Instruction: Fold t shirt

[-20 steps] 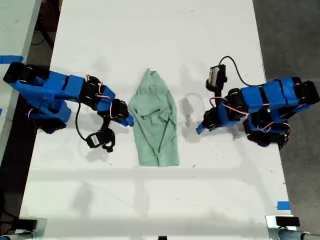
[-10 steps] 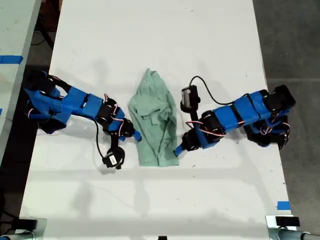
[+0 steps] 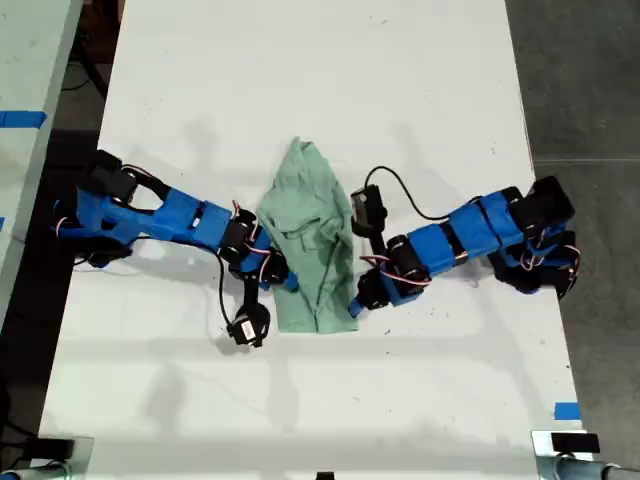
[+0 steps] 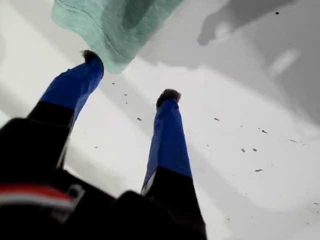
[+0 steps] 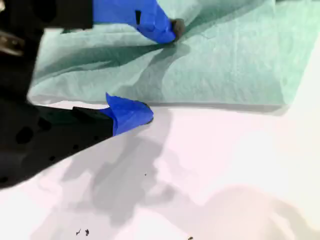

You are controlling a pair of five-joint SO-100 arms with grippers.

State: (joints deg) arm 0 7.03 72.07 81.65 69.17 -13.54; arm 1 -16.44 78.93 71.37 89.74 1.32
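One t shirt [image 3: 310, 240], two grippers. The first gripper [image 4: 131, 75] gapes wide, empty, a shirt corner at one fingertip. The second gripper [image 5: 160, 70] straddles the shirt's edge, apparently unclamped.

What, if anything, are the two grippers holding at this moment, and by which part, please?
Nothing is held. My first gripper is open at a corner of the t shirt; my second gripper is open astride its edge, one fingertip on the cloth.
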